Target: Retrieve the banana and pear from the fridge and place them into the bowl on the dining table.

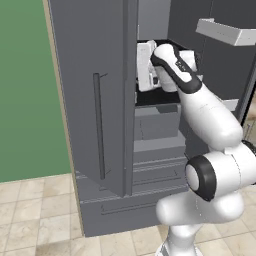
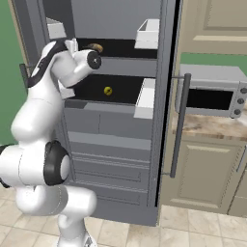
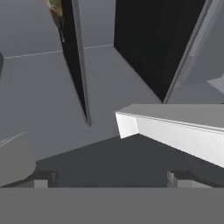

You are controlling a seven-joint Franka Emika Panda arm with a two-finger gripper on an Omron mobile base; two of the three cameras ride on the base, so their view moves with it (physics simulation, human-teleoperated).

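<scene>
**Q:** Left base view: what could go wrong?

**Me:** My arm reaches into the open fridge (image 1: 100,125), wrist close to the door edge. Swinging out wide could knock it.

**Q:** Right base view?

**Me:** The banana sits on the middle shelf, the pear on the shelf above, close to my wrist. A careless turn could bump the pear deeper.

**Q:** Hand view?

**Me:** My gripper (image 3: 109,177) is spread wide, holding nothing. A white bin (image 3: 175,127) lies just ahead; pushing forward risks hitting it. No writing is readable anywhere.
</scene>
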